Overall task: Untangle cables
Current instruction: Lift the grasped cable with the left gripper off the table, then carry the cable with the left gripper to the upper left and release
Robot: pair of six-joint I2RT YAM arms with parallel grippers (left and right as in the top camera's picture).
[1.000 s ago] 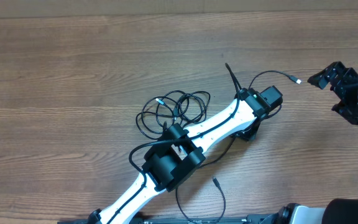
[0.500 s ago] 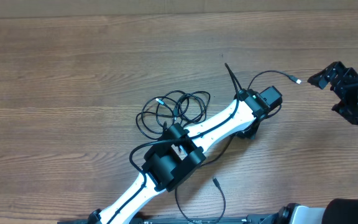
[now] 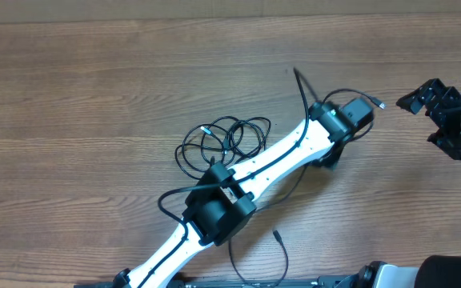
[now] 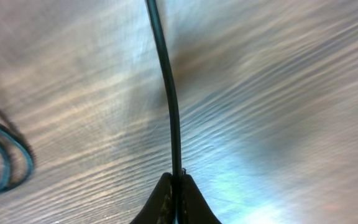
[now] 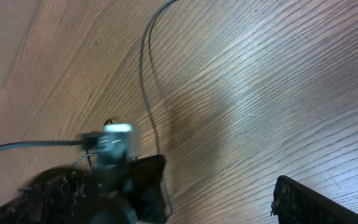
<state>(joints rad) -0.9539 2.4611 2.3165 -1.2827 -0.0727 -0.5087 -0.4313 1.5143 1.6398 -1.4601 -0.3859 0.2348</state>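
Left end effector (image 4: pixel 175 184): clenched on a single black strand (image 4: pixel 166 81), fingertips pressed together with the cord pinched between them. In the left wrist view the strand runs straight out from the pinch and off the top edge. The overhead view hides the pinch under the wrist. A strand emerges on the far side of that wrist and runs away, far and slightly left; the arm's own cable. Right end effector (image 3: pixel 416 98): released, jaws wide, nothing between them, held far right, well above the worktop (image 3: pixel 94 80). The bulk of the cables (image 3: pixel 222 142) lies as loose overlapping loops to the left of the left end effector, beside the forearm, just near of mid-worktop. A loop arcs over the far side of the left wrist and ends in a silver-tipped plug (image 3: pixel 380 103), lying between the two end effectors and closer to the right one. Right wrist view is blurred; a pale shape low left may be that plug, cannot confirm. Key relation: the tangle is left of the pinch and the free plug end is right of it, so the cord's run is broadly left to right across the left end effector. Judgement: drawing the pinched strand rightward, away from the loops, should pull slack out. The right arm is better placed for the plug. Risk: the loops may drag along as one clump instead of parting.
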